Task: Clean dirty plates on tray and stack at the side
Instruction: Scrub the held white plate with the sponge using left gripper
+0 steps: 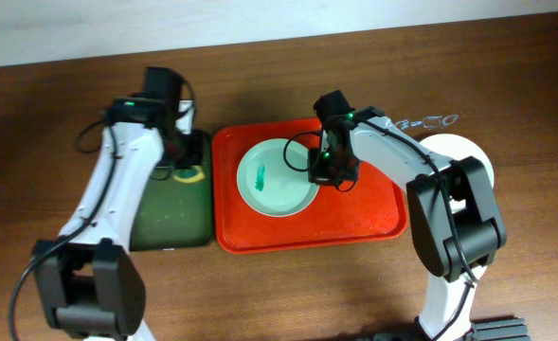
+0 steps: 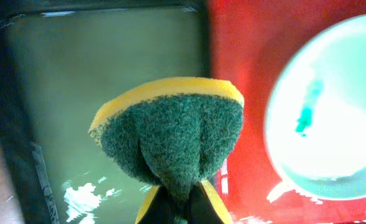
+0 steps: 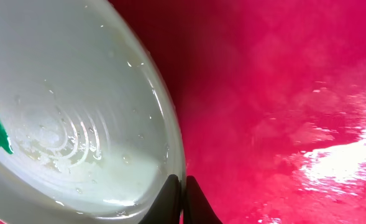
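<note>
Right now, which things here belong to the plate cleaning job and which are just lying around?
Job: smeared plate, red tray, sponge in left gripper, right gripper on plate rim, white plate beside tray.
Lying about: dark green tray, small clear object.

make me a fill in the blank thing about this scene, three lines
The left gripper is shut on a yellow and green ____, above the dark green tray.
The right gripper pinches the plate by its ____.
That plate lies on the red-orange tray and bears a ____ smear.
Missing: sponge; rim; green.
</note>
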Controlling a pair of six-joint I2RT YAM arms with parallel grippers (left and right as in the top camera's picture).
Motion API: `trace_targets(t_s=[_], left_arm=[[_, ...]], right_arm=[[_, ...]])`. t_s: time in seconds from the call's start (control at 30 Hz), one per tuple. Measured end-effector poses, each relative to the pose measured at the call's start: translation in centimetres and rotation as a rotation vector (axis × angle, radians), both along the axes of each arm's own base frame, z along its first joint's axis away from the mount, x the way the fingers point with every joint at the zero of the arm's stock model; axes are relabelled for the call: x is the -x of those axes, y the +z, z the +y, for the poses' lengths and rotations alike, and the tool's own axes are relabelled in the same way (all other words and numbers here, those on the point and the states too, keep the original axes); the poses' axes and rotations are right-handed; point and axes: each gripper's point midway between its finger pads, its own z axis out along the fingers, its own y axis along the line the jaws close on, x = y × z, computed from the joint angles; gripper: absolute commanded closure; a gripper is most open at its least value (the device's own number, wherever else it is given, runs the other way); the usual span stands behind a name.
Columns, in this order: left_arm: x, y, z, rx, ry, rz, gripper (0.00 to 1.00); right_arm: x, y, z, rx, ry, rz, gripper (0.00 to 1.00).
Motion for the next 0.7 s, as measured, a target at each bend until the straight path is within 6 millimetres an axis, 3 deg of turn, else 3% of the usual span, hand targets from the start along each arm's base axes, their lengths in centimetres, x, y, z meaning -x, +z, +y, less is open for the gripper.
trace_targets(t_s=[0.13,0.37,0.53,0.7], left_arm=[[0.5,-1.7,-5.1,0.054,-0.11,0.025,1.0],[0.7,-7.1,-9.5,0.107,-0.168,0.108,1.0],[0.7,-8.0,-11.6,0.13,-0.194,0.102,1.0],[0.6,-8.9,-11.7,0.128,-0.192,0.11,1.0]], right_arm=[[0.0,0.0,0.3,-0.009,0.016,-0.006,0.96],[-0.1,0.1,0.4,-0.011,0.018,-0.01,0.96],[-0.4,0.1,0.5,-0.014,0.032,-0.028,0.8],[-0.7,0.1,0.5,-0.016,0.067,-0.048,0.83]])
